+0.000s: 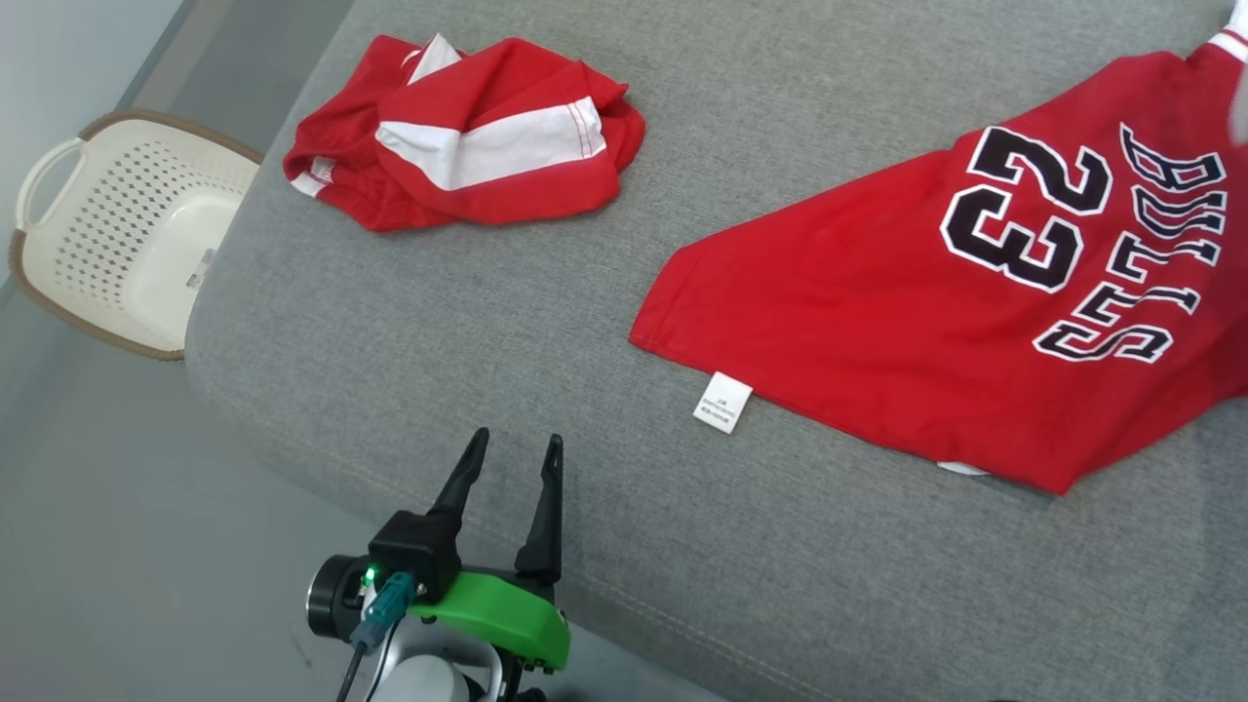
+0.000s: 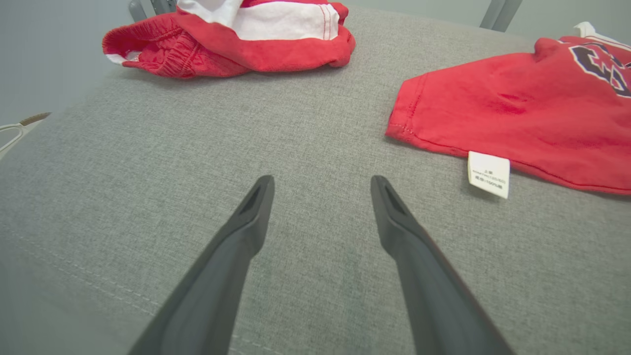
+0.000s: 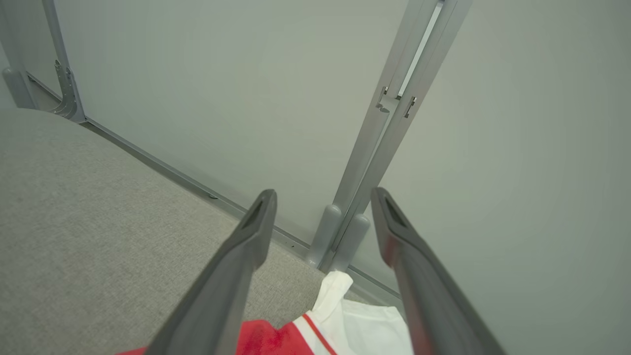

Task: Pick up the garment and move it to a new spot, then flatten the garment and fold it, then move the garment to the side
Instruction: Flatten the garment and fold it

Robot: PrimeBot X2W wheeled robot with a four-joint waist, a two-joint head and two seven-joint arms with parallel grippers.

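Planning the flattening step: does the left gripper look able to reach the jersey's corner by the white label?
Probably yes. The left gripper is open, and bare grey cushion lies between it and the jersey corner; the crumpled garment sits aside.

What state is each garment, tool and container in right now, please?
jersey: spread out on the grey cushion, number side up.
shorts: crumpled in a heap, apart from the jersey.
care label: poking out from the jersey's hem.
basket: upright on the floor beside the cushion.
left tool: open, holding nothing.
right tool: open, holding nothing.
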